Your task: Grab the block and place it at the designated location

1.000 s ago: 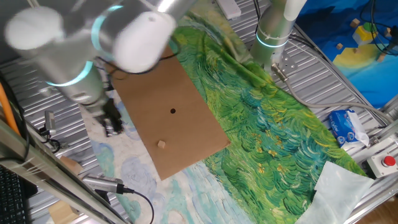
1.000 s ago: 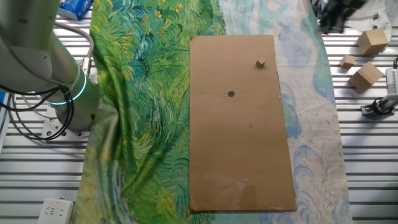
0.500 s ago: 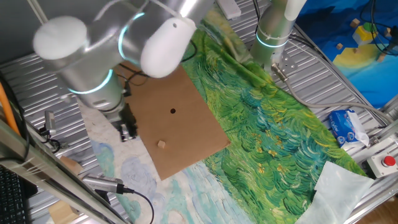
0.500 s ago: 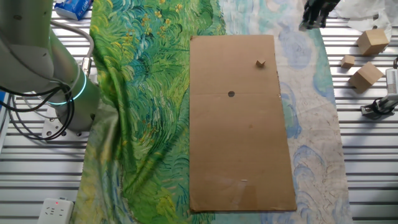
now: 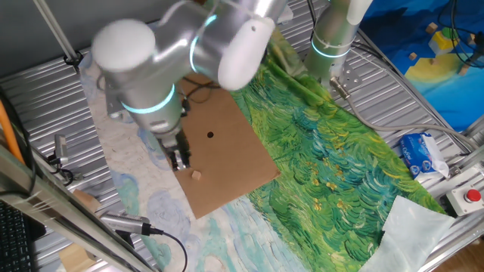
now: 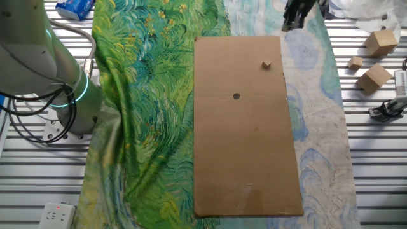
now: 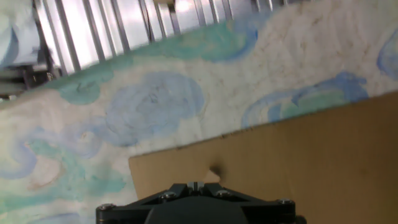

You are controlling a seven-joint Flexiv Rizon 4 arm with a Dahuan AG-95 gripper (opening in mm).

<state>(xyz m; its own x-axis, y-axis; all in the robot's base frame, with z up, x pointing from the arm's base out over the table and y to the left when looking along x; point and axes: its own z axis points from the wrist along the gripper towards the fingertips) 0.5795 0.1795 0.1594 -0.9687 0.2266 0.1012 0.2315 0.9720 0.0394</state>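
Observation:
The block [image 5: 196, 175] is a tiny tan cube near the front corner of the brown cardboard sheet [image 5: 227, 162]. It also shows in the other fixed view [image 6: 266, 64]. The designated location is a black dot [image 5: 210, 135] mid-sheet, also in the other fixed view [image 6: 236, 97]. My gripper [image 5: 180, 159] hangs over the sheet's left edge, a short way from the block and apart from it; in the other fixed view [image 6: 294, 18] it is beyond the sheet's far corner. In the hand view its fingertips [image 7: 194, 185] look closed together and empty, with a small tan bump, likely the block [image 7: 213, 175], just ahead.
A painted cloth [image 5: 333, 166] covers the table around the sheet. Larger wooden blocks [image 6: 374, 76] and a small one [image 6: 356, 62] lie on the metal slats at the right. A second robot base [image 5: 333, 41] stands at the back. A cable and tool [image 5: 128, 223] lie at the front left.
The arm has swung right, from beside the sheet on the cloth to the sheet's left edge, closer to the block. The block and the sheet have not moved.

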